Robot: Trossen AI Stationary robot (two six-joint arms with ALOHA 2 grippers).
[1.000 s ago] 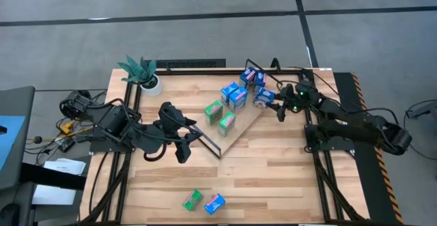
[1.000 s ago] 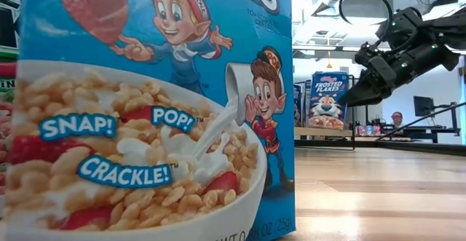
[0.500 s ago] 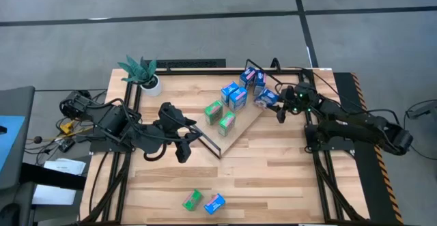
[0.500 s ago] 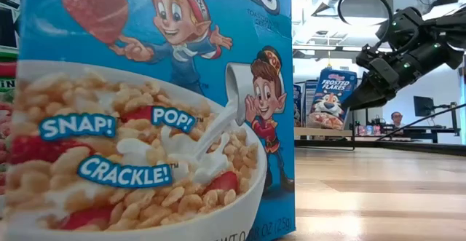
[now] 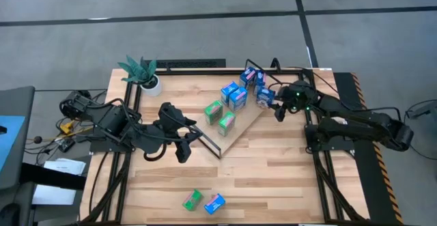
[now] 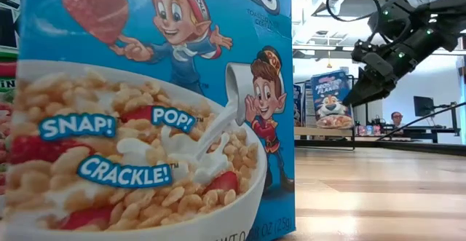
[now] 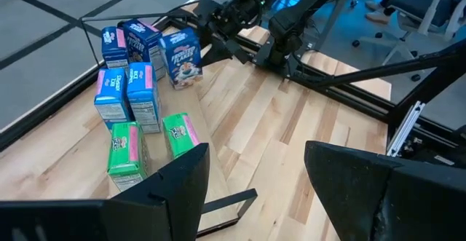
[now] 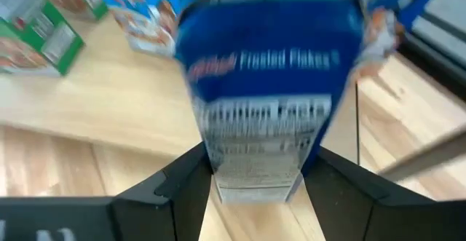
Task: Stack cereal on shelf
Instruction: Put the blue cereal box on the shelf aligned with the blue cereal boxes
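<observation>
Two grippers in view. Right gripper (image 5: 275,104), right of centre in the high view, clamped on a blue Frosted Flakes box (image 5: 263,95); box seen pinched between both fingers (image 8: 182,179) in the right wrist view, and held clear of the board, slightly tilted, right of centre in the low view (image 6: 331,99). Left gripper (image 5: 188,143), left of centre in the high view, held high over the tabletop (image 5: 273,164) with fingers apart and nothing between them; gap confirmed in the left wrist view.

Shelf (image 5: 239,127) lying diagonally at centre of the high view, one black wire end near the left gripper. Standing on it: two green boxes (image 5: 214,111), two blue boxes side by side (image 5: 233,95), and a further blue cluster (image 5: 251,76) toward the upper right, just beside the held box. Exact count in that cluster not determinable.

Lower centre of the high view: one green box (image 5: 192,199) and one blue box (image 5: 214,203) lying on the tabletop, well apart from the shelf. Blue box filling the left of the low view (image 6: 145,103).

Potted plant (image 5: 141,72) at upper left corner of the table.
</observation>
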